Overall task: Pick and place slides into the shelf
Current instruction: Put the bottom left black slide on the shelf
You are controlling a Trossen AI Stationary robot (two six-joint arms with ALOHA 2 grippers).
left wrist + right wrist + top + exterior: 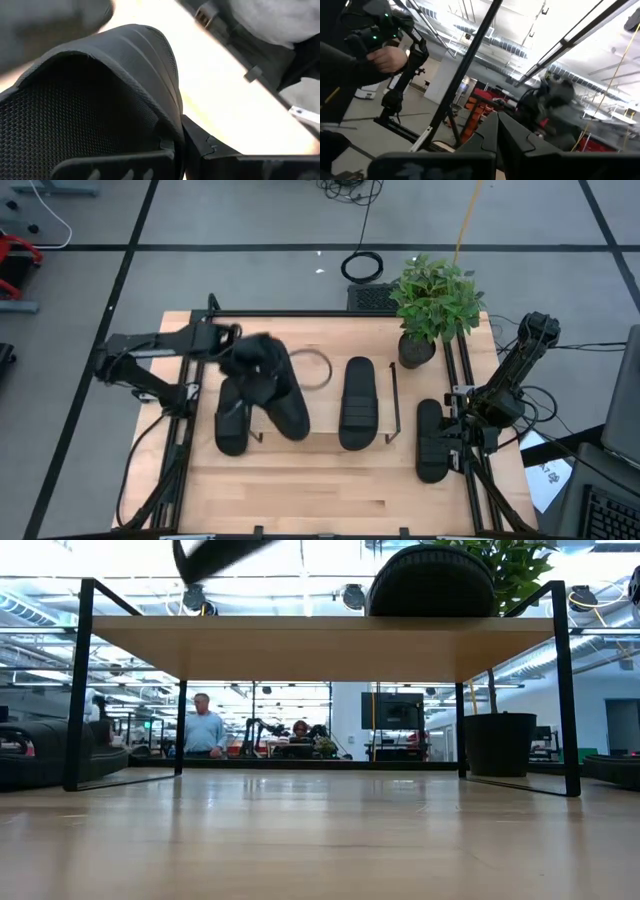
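Gripping tilted slide [283, 402], left gripper [250, 360]

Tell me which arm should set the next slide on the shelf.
Left, probably. Its pincer is shut on a slide above the shelf; the right pincer sits at the table's right edge beside another slide.

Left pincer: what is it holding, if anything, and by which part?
The left pincer holds a black slide above the shelf, gripping its sole edge beside the strap. The right pincer holds nothing visible.
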